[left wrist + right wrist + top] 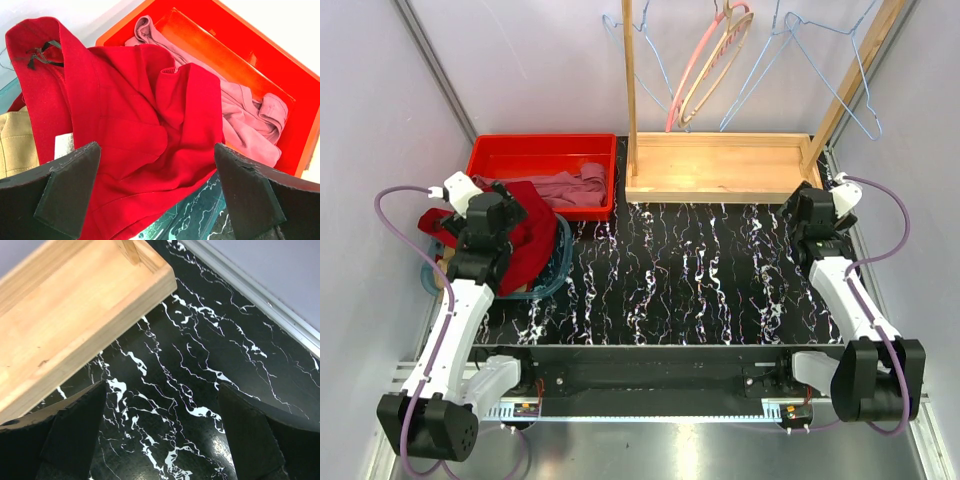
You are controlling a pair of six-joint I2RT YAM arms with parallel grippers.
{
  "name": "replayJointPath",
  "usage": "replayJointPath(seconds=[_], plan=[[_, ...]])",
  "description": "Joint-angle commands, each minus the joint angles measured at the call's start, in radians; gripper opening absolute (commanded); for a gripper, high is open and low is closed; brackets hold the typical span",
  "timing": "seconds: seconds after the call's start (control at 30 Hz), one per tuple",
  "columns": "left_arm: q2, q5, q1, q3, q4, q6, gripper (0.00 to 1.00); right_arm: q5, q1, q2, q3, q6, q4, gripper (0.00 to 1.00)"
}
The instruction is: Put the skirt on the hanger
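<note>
Nothing is done yet. The skirt (pixel 17 145) fills the left wrist view's middle, over a tan garment. The hanger (pixel 863 90) hangs upper right overhead. The left gripper (pixel 157 195) and right gripper (pixel 160 435) both have their jaws spread and empty.

Bright, even, diffuse light in all three views; shadows soft and faint. Small specular glint on black marble tabletop (pixel 216 444), low in right wrist view. Red bin (pixel 260 45) heavily saturated. Left gripper fingers (pixel 65 190) slightly soft, close to lens. Overhead view sharp, with mild wide-angle lean at edges.
</note>
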Motion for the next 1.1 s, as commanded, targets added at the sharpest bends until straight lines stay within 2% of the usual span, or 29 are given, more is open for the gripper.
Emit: replayJointPath(seconds=[0.0,0.17,0.3,0.4,0.47,0.57,0.73,0.93,1.07], plan=[[-0.001,-0.051,0.004,0.051,-0.026,-0.034,0.99,0.051,0.0,0.041,0.021,0.024,-0.007,1.0],[-0.008,-0.042,0.004,0.046,-0.024,-0.015,0.99,-0.007,-0.002,0.09,0.027,0.034,-0.018,1.0],[0.006,-0.034,0.007,0.04,-0.065,-0.018,0.99,-0.124,0.0,0.107,0.059,0.027,-0.038,1.0],[0.044,-0.057,0.028,0.057,-0.16,-0.082,0.99,-0.226,-0.002,0.102,0.079,0.015,-0.055,1.0],[0.078,-0.014,0.051,0.062,-0.208,-0.129,0.99,-0.28,0.0,0.088,0.089,0.02,-0.067,0.99],[0.115,0.032,0.079,0.049,-0.223,-0.162,0.94,-0.409,-0.002,0.071,0.089,0.027,-0.081,0.98],[0.144,0.041,0.082,0.019,-0.239,-0.191,0.87,-0.507,0.0,0.055,0.083,0.038,-0.081,0.97],[0.082,0.066,0.082,-0.004,-0.265,-0.193,0.79,-0.595,0.001,0.045,0.047,0.05,-0.061,0.96],[-0.035,0.025,0.081,0.017,-0.308,-0.169,0.81,-0.632,0.0,0.044,0.012,0.076,-0.023,0.96]])
